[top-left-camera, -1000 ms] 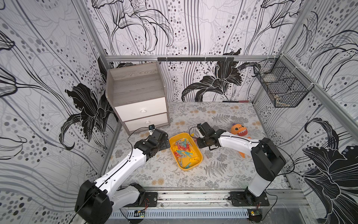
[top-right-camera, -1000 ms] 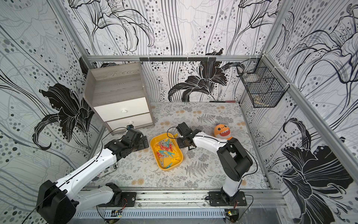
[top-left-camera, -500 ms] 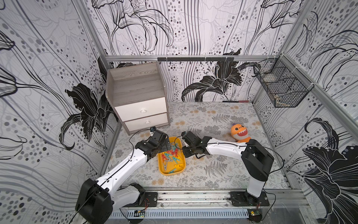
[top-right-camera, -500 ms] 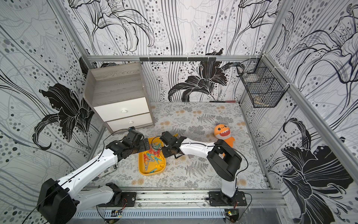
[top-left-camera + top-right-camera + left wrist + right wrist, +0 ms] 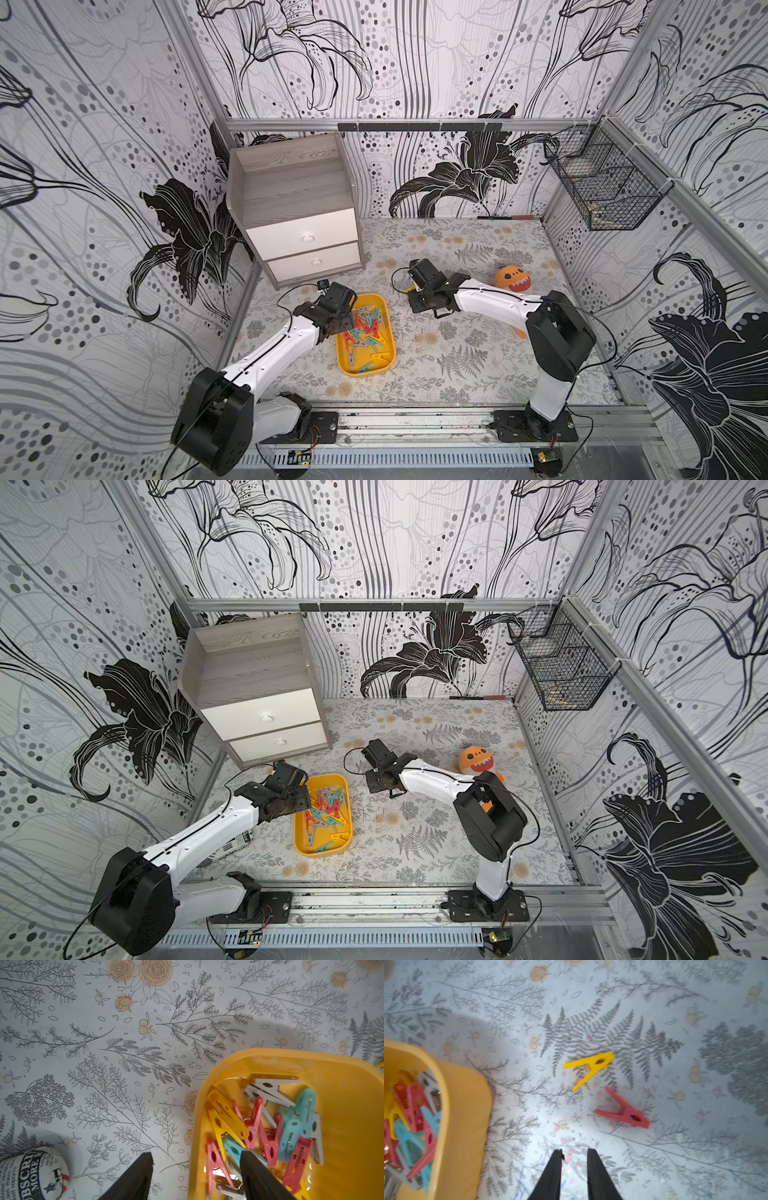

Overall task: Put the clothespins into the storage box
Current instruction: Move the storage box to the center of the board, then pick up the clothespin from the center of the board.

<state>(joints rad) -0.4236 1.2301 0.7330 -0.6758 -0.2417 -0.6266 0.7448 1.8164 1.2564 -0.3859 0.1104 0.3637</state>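
The storage box [image 5: 365, 371] [image 5: 320, 852] is a shallow yellow tray left of the table's middle. Several clothespins [image 5: 368, 328] [image 5: 259, 1126] in red, teal, yellow and grey lie heaped inside it. My left gripper [image 5: 347, 322] [image 5: 195, 1159] is open and straddles the box's left wall, one finger outside and one among the pins. A yellow clothespin [image 5: 591, 1066] and a red clothespin [image 5: 625, 1113] lie loose on the table beyond the box's far right corner. My right gripper [image 5: 417, 305] [image 5: 575, 1153] hovers near them, its jaws slightly apart with nothing between.
A grey drawer cabinet [image 5: 299, 208] stands at the back left, close behind the left arm. An orange plush toy [image 5: 513, 280] sits right of the right wrist. A black wire basket [image 5: 602, 187] hangs on the right wall. A newsprint-patterned ball [image 5: 31, 1174] lies left of the box.
The box slid left and straightened while the right gripper followed it. The right gripper has since drawn back to the right. The left jaws have narrowed around the box's wall.
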